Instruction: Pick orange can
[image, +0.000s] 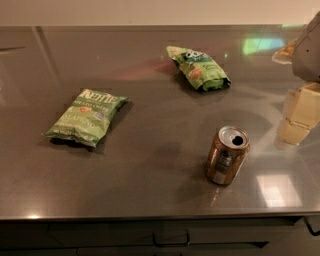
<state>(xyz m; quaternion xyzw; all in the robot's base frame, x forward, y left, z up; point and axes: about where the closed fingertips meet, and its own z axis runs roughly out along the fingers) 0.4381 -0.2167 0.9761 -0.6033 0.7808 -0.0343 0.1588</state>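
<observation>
Dark glossy worktop (150, 170): can (227, 155) upright front-right, Kettle bag (86, 117) flat at left, second green bag (198, 67) crumpled at back centre, all well apart; end effector (299, 117) over right edge

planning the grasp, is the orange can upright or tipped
Upright: orange can stands on its base, silver top up. The pincer hangs at the view's right edge.

Two green bags (86, 117) (198, 67), probably chips.

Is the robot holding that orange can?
No, the orange can stands free on the table, apart from the gripper at the picture's right edge.
</observation>
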